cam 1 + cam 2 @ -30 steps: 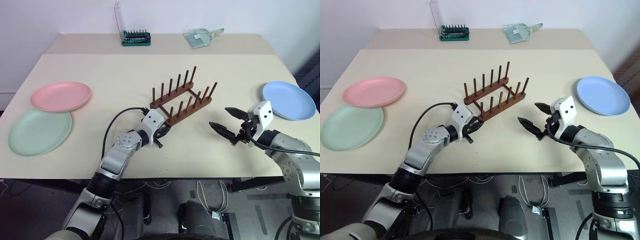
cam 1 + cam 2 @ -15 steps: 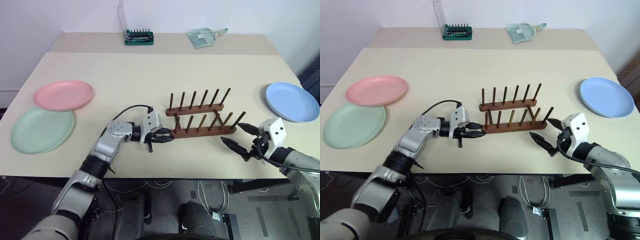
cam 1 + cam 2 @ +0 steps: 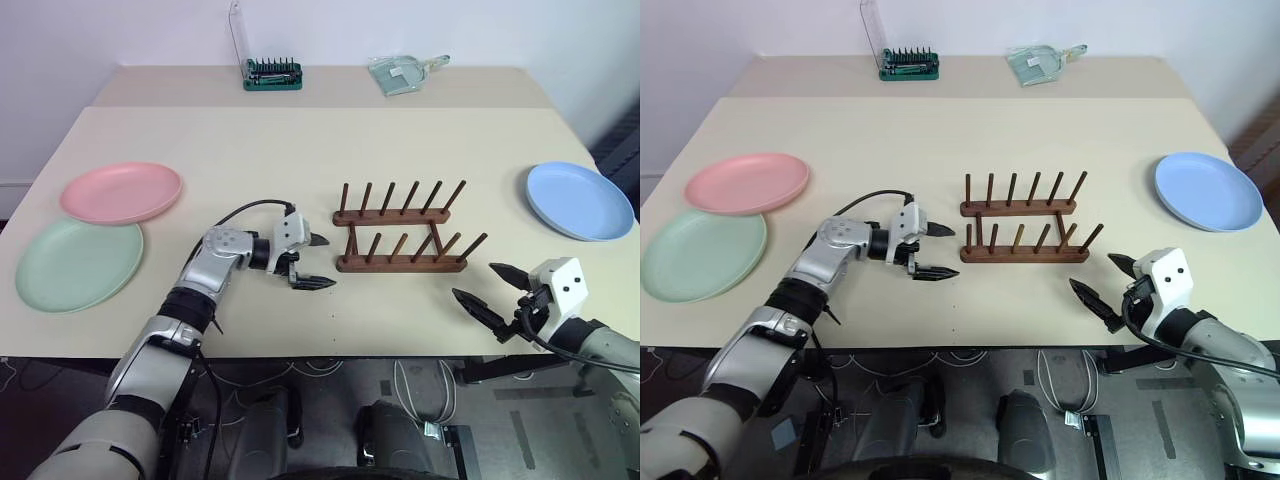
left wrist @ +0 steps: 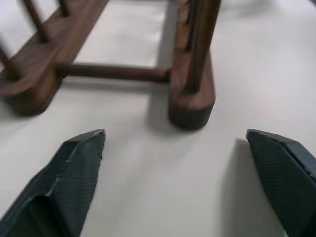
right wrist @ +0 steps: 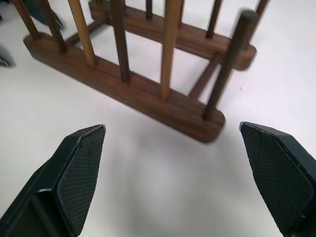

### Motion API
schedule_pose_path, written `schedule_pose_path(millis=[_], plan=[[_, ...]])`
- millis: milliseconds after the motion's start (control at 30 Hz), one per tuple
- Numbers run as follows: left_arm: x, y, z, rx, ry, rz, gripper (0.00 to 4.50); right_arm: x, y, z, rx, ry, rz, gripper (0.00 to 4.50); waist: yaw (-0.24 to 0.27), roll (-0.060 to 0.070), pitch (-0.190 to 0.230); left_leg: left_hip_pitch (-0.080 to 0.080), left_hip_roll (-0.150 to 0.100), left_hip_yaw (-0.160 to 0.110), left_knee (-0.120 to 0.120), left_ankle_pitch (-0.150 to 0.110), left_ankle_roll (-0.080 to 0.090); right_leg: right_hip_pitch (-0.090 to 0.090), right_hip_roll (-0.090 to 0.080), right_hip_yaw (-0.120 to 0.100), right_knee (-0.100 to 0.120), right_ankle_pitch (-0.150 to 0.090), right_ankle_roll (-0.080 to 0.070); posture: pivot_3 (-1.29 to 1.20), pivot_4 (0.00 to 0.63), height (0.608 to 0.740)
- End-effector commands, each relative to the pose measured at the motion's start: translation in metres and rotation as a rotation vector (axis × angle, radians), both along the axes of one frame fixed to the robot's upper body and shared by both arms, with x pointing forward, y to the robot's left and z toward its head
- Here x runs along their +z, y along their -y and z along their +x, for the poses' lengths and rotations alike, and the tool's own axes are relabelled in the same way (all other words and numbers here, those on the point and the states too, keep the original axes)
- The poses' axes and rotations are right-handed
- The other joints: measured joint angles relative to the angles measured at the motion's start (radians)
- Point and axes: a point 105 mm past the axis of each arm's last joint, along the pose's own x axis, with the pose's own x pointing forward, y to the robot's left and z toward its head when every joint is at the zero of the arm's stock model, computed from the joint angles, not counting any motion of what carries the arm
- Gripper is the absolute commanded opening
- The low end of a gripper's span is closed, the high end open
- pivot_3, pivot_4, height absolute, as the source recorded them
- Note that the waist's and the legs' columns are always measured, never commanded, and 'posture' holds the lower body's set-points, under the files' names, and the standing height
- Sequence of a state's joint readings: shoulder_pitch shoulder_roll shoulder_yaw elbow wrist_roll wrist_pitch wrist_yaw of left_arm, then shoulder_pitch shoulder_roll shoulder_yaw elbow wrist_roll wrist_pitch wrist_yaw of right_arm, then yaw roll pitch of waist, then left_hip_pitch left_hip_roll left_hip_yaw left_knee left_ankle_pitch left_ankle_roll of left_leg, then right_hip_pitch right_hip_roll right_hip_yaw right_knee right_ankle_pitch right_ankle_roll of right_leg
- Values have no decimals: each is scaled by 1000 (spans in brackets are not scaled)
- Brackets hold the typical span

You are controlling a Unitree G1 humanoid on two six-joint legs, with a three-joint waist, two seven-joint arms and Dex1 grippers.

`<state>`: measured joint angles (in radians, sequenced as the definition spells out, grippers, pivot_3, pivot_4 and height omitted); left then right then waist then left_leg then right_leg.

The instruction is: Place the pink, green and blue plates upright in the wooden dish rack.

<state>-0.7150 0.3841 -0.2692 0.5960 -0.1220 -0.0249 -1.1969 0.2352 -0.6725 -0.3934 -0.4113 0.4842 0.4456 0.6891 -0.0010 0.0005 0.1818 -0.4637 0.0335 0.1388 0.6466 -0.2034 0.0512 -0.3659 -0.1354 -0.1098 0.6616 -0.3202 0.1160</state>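
Since the earlier frame we have squared the wooden dish rack (image 3: 400,240) crosswise and let go; left fingers (image 3: 307,261) released, right fingers (image 3: 490,288) spread, both empty. Beyond our left lie the green plate (image 3: 78,264) and pink plate (image 3: 121,192), flat; blue plate (image 3: 579,200) far right.
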Motion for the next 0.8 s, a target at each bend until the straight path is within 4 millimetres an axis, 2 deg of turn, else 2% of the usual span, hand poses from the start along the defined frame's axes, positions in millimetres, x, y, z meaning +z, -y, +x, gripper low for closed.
schedule_pose_path(millis=[33,100,167,200,267,367,567,700,800], plan=[[9,-18,-4,53,-15,-46,4500,8,3,-3,17,6,-31,3594,-7,0,0,0,0,0,0,0,0,0,0,0,0,0,0,0,150,736],[12,-24,-14,48,-34,-75,4007,0,1,-4,31,-33,-49,2676,-11,0,0,1,0,-1,0,0,0,1,0,0,0,0,0,0,150,736],[14,-23,-31,-3,-59,-93,3276,-9,-1,-5,50,-74,-72,1644,-15,0,0,1,0,-1,0,0,0,1,0,0,1,0,0,0,150,736],[14,-19,-39,-30,-71,-96,2649,-13,-3,-4,58,-88,-86,1010,-14,0,0,1,0,-1,0,1,-1,1,0,0,1,0,0,0,150,736],[14,-12,-47,-56,-83,-94,1607,-18,-4,-2,64,-100,-105,18,-11,0,0,1,0,-1,0,1,-2,1,0,0,1,0,0,0,150,736],[10,3,-54,-77,-77,-69,34,-22,-1,7,36,-87,-164,0,-9,0,0,1,0,-1,1,1,-2,0,0,0,1,0,0,0,150,736],[0,26,-41,21,-40,-54,34,-25,-5,25,0,-59,-207,0,-12,0,0,1,0,-1,1,2,-3,2,0,0,1,0,0,0,150,736],[3,31,-36,57,-18,-83,34,-26,-4,37,-23,-40,-229,0,-11,0,0,1,0,-1,0,2,-3,1,0,0,1,0,0,0,150,736],[2,32,-22,134,32,-77,34,-27,-8,50,-23,-25,-229,0,-11,0,0,1,-1,-1,1,2,-3,2,0,0,1,0,0,0,150,736]])
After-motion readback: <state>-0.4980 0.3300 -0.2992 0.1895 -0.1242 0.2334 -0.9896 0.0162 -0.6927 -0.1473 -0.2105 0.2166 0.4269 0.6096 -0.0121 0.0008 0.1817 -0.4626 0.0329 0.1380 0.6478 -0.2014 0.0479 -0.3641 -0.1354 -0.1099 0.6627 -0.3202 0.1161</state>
